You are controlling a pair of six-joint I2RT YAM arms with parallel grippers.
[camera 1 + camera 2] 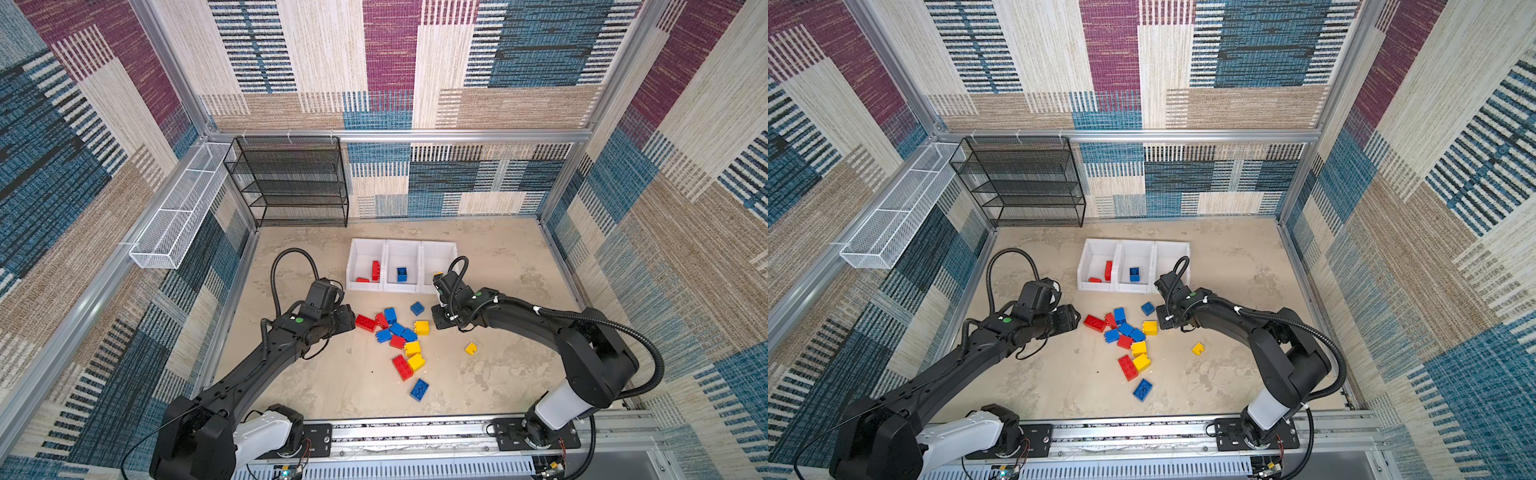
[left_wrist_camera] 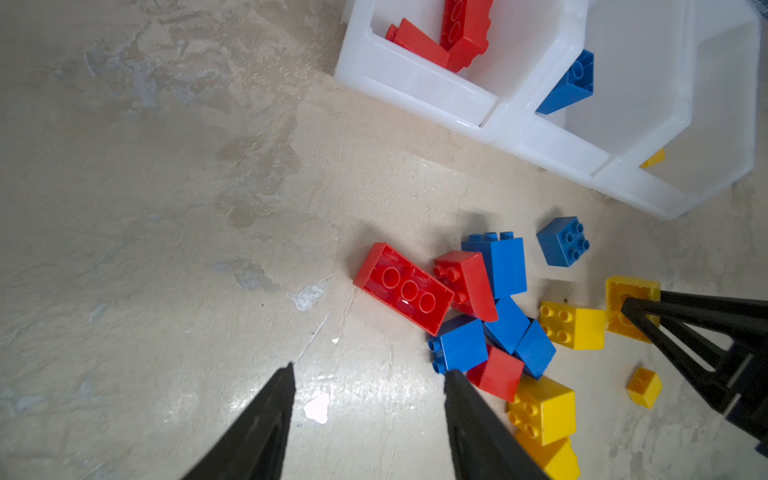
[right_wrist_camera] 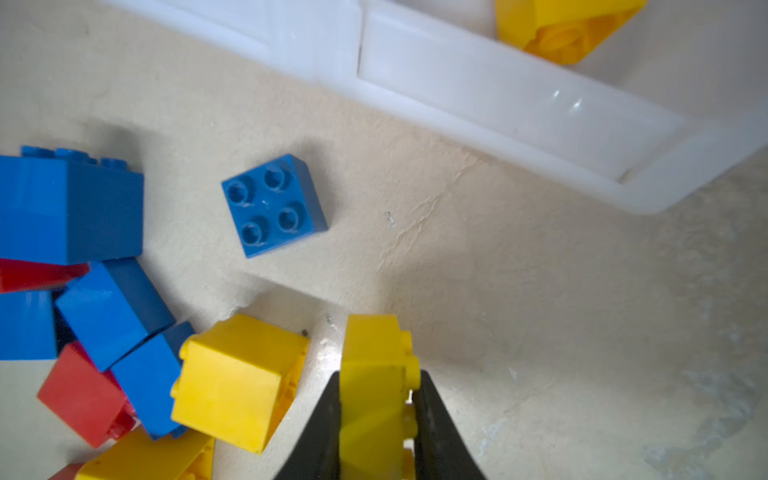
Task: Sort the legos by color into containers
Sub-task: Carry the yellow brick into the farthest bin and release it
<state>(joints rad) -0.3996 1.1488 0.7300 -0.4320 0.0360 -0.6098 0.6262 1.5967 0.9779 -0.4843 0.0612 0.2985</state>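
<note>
Ahead of the right claw (image 3: 376, 388) and its gripped yellow plastic brick (image 3: 370, 353), bare beige tabletop (image 3: 519, 291) runs clear to a white plastic bin's (image 3: 498, 95) low front wall. Another yellow square brick (image 3: 237, 382) crowds one flank. Bare tabletop lies between the left claw's (image 2: 370, 370) spread fingers (image 2: 257, 428).

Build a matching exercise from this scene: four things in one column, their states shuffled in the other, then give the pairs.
Things
1. left gripper
2. right gripper
3. left-end bin
4. middle bin

States
A. holds one blue brick
B. open, empty
C. holds red bricks
D. shut on a yellow brick

Pairs: 1-B, 2-D, 3-C, 4-A
</note>
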